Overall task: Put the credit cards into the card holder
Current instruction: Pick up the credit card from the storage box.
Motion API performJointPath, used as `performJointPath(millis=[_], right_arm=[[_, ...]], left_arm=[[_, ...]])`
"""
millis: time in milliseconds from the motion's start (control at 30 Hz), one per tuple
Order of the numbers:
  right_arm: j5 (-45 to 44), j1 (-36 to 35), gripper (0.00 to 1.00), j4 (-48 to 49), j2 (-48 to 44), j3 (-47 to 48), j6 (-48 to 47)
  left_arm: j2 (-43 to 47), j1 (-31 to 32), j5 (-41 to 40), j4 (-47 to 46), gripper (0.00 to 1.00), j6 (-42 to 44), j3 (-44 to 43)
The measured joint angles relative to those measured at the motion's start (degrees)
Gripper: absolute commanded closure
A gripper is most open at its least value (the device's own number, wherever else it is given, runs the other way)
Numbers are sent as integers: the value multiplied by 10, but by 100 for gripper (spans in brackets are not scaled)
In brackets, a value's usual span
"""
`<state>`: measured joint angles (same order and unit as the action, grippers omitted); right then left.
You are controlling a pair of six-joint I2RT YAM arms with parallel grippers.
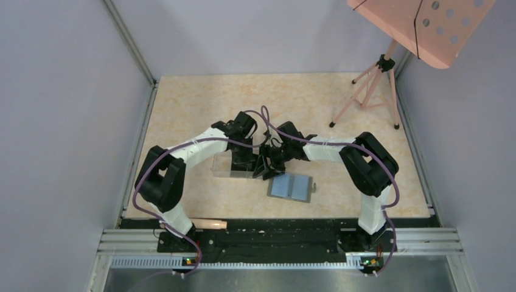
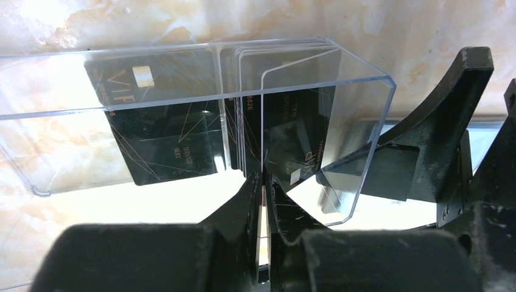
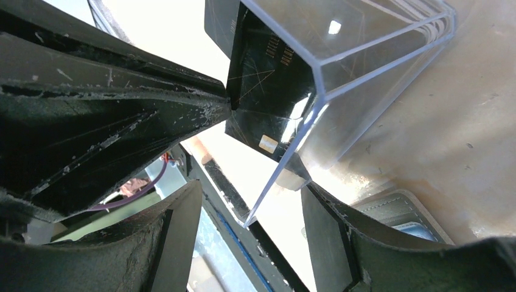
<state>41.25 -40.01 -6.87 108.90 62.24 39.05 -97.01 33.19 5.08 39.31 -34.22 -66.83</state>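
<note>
The left gripper (image 2: 263,190) has its jaws pinched on the edge of one credit card (image 3: 257,115) at the mouth of the clear box (image 2: 182,67) — the card stands on edge. The right gripper (image 3: 255,243), jaws spread and empty, faces it head-on, with the card just ahead between them. The card holder (image 1: 291,187) lies open and flat on the marbled tabletop (image 1: 195,103), just nearward of both grippers — the right arm is nearer. More cards (image 2: 164,143) lean inside the box. Gray walls (image 1: 61,121) close in on the sides.
</note>
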Motion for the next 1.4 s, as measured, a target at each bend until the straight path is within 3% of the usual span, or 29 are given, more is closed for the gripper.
performJointPath(millis=[267,600,900,1400], right_arm=[[0,0,39,0,0,0,0],[0,0,39,0,0,0,0],[0,0,39,0,0,0,0],[-1,0,39,-4,0,0,-1]], left_arm=[[-40,14,-29,41,87,19,-38],[-73,31,-50,62,74,33,-61],[-74,37,-65,67,87,35,-68],[6,33,-13,0,82,-2,-30]])
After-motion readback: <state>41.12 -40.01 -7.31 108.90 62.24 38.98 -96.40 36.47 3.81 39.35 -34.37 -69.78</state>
